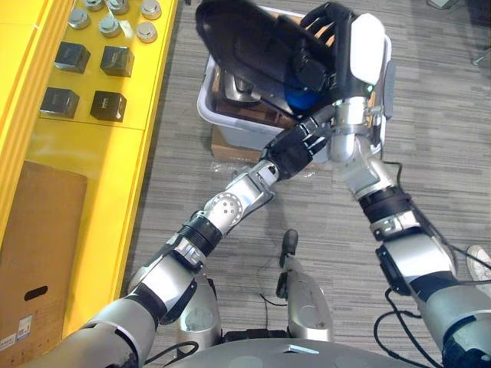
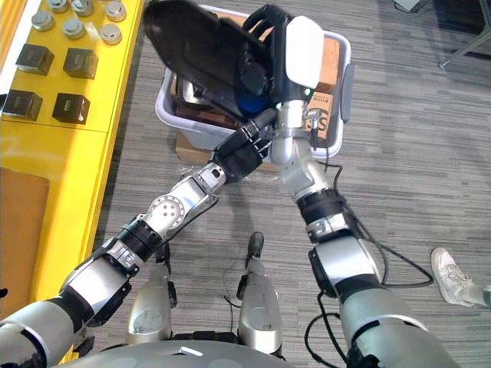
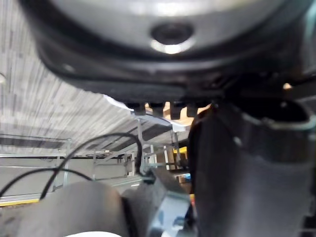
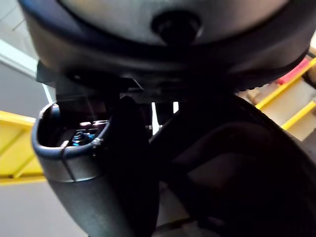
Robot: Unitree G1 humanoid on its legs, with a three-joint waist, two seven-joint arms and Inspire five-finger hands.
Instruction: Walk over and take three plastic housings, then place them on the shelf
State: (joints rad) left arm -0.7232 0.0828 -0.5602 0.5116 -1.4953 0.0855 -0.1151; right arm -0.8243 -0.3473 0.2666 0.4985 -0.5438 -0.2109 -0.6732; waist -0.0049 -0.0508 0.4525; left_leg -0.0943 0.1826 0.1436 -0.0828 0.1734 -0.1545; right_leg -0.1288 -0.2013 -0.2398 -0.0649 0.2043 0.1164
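Grey striped carpet [image 1: 460, 153] all round, with the widest open room to the right of the two hands, broken at that far edge by a person's shoe [image 2: 453, 274]. Tighter to the left of the hands: yellow shelf [image 1: 92, 153] running the length of that side, well apart from both hands. Black blocks [image 1: 116, 60] and round metal pieces [image 1: 110, 27] on its top, and a brown cardboard panel [image 1: 38, 253] against it nearer the robot.

Directly beneath the hands, a pale plastic bin [image 1: 211, 107] set on a cardboard box [image 1: 230, 147], with dark parts [image 2: 193, 98] stacked inside it and open carpet past its right wall.

Right hand [image 1: 331, 42], white cover across its back, clamped on the far right end of a black plastic housing [image 1: 245, 46], fingers [image 1: 317, 27] hooked over the edge. Left hand [image 1: 294, 153] reaching up from below and touching the housing's lower near edge. That hand is open, not gripping.

Housing carried between the two hands, in the air above the bin. Broad, shallow, glossy black shell with a rounded outline, wider than either hand. Tilted, with its free end jutting toward the shelf side, out past the left hand and over the bin's left corner.
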